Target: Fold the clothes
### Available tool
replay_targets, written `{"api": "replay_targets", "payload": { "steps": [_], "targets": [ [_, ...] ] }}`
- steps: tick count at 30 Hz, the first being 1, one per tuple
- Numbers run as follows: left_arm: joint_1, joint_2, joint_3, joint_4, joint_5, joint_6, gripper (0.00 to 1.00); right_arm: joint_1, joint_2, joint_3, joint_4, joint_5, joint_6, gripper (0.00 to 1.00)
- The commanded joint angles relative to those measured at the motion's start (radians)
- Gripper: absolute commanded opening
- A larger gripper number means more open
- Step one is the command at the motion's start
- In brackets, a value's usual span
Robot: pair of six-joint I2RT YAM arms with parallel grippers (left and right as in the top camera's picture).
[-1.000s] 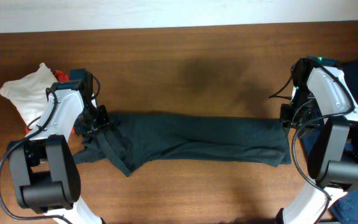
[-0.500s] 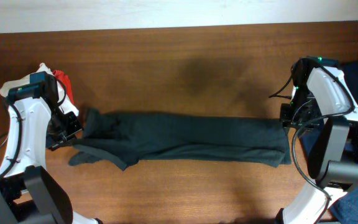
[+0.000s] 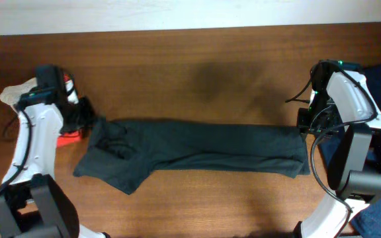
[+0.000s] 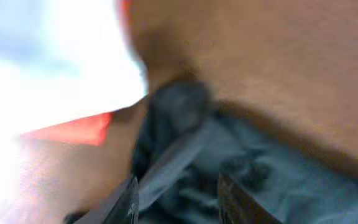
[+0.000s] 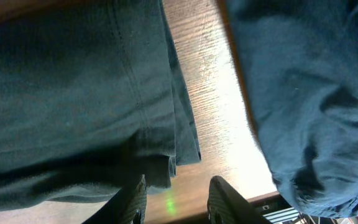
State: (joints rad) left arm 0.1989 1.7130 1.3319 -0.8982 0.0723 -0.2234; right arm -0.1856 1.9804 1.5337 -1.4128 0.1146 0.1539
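A long black-charcoal garment (image 3: 197,149) lies stretched across the table, its left end bunched into folds (image 4: 241,162). My left gripper (image 3: 88,123) hovers at that left end; in the blurred left wrist view its fingers stand apart above the dark fabric, so the left gripper (image 4: 179,202) is open and holds nothing. My right gripper (image 3: 303,127) sits at the garment's right edge (image 5: 73,93). It is open, and bare wood shows between the fingers of the right gripper (image 5: 178,202). The hem corner hangs just above its left finger (image 5: 135,202).
A white garment (image 3: 17,92) and a red one (image 3: 69,137) lie at the far left beside my left arm. A navy blue garment (image 5: 303,93) is heaped at the table's right edge, past my right arm (image 3: 349,106).
My left gripper swung out to the left, dragging the garment's left end, then let go and came back a little. The left end now lies lower and wider. The right arm has not moved.
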Motion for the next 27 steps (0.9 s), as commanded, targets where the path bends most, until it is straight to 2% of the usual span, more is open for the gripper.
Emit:
{"api": "replay_targets", "payload": {
  "steps": [1,6,13,17,19,22,27],
  "targets": [
    [-0.067,0.063,0.011,0.053,-0.023,0.046,0.41,0.001,-0.004,-0.005,-0.004,-0.002,0.001,0.37],
    [-0.072,0.170,0.011,0.041,-0.127,0.045,0.32,0.001,-0.004,-0.005,-0.004,-0.002,0.001,0.37],
    [-0.065,0.220,-0.039,0.051,-0.298,0.034,0.31,0.001,-0.004,-0.005,-0.004,-0.002,0.000,0.37],
    [-0.021,0.282,-0.040,0.041,-0.309,0.026,0.27,0.001,-0.004,-0.005,-0.005,-0.002,0.000,0.37],
    [0.023,0.282,-0.039,0.024,-0.360,-0.036,0.27,0.001,-0.004,-0.005,-0.005,-0.002,0.000,0.37],
    [0.081,0.280,-0.038,0.023,-0.281,-0.041,0.27,0.001,-0.004,-0.005,-0.004,-0.002,0.000,0.37],
    [0.048,0.242,0.048,-0.064,-0.162,-0.008,0.28,0.001,-0.004,-0.005,-0.004,-0.002,0.000,0.37]
  ]
}}
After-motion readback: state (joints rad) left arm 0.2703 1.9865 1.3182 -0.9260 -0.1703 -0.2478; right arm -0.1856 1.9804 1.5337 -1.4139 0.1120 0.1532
